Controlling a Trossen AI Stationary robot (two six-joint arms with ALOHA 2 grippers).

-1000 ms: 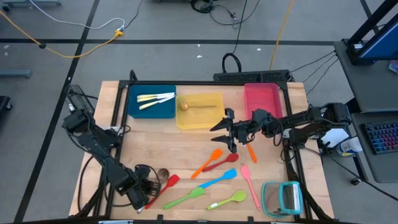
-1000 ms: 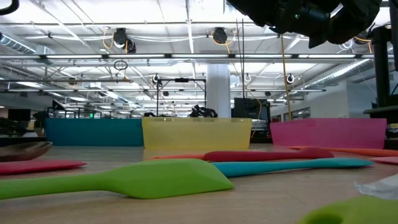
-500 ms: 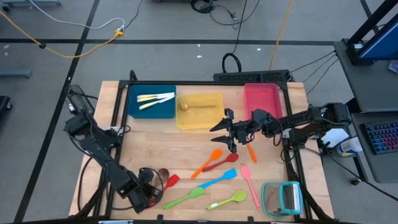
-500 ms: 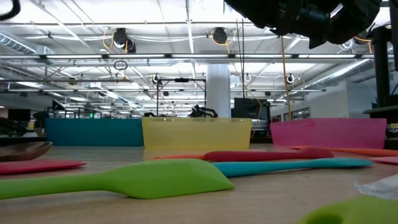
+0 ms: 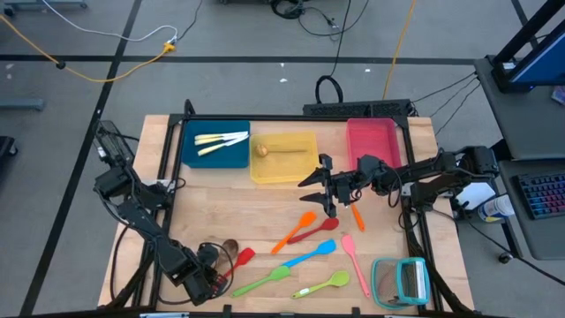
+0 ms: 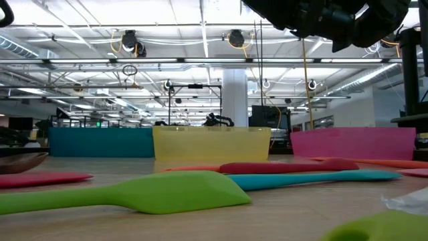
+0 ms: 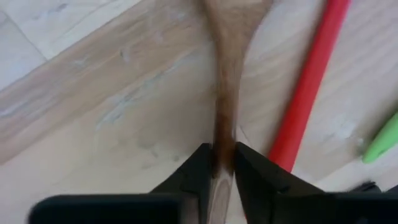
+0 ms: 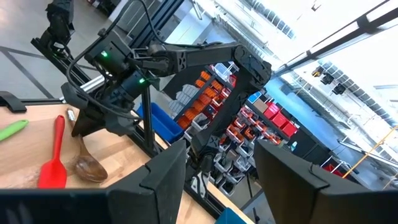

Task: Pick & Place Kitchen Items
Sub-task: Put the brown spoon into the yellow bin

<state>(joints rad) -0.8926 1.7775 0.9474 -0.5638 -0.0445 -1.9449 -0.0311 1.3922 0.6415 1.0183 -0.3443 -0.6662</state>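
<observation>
Left gripper (image 7: 222, 163) at seven o'clock clenches the wooden spoon (image 7: 227, 74) handle; lift straight, clearing the red spatula (image 7: 308, 93). Right gripper (image 5: 325, 187) waits released.

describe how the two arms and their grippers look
Both arms are dark, jointed and slim, with black cables looped along them. The left gripper has two black wedge-shaped fingers tapering to narrow tips. The right gripper has broad, flat black fingers with angular edges. Seen from the right wrist view, the left arm carries small green lights.
</observation>
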